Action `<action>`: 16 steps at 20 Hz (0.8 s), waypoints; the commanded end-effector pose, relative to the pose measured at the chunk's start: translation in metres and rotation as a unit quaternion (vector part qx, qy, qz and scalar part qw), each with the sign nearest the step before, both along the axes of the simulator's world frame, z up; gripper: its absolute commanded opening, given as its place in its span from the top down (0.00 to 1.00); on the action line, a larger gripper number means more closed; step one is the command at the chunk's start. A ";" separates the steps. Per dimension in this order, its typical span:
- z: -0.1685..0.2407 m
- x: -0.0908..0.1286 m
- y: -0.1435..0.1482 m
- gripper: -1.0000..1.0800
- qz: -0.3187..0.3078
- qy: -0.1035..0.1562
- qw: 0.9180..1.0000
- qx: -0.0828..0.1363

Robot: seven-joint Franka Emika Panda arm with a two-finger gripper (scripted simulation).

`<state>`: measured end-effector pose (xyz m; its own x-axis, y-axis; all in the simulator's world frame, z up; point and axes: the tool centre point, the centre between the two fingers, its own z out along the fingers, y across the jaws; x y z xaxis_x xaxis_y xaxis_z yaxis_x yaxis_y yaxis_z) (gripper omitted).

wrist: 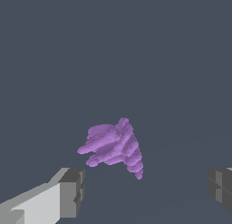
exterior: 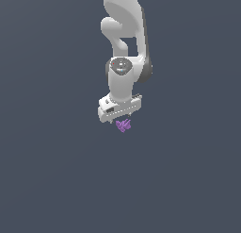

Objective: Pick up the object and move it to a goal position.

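Observation:
The object (exterior: 124,125) is a tiny bright purple jagged lump with spiky protrusions on the dark grey surface. In the exterior view it sits directly under the white arm's hand. My gripper (exterior: 120,119) points down right above it. In the wrist view the purple lump (wrist: 113,147) lies ahead of my gripper (wrist: 145,193), between the lines of the two grey fingertips (wrist: 72,191). The jaws stand wide apart and neither one touches the lump. The gripper is open and holds nothing.
The plain dark grey surface (exterior: 56,170) fills both views. The white arm (exterior: 124,34) rises from the gripper toward the top of the exterior view. No other objects and no goal marker show.

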<state>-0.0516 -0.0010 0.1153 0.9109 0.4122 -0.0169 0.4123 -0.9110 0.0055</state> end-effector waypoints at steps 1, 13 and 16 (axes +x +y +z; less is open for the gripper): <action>-0.007 -0.007 0.003 0.04 0.037 -0.001 0.999 0.002; -0.025 -0.030 0.013 0.04 0.146 -0.005 0.989 0.006; -0.026 -0.032 0.014 0.04 0.157 -0.005 0.988 0.007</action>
<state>-0.0824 0.0125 0.0899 0.7468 0.6650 -0.0014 0.6650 -0.7468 -0.0001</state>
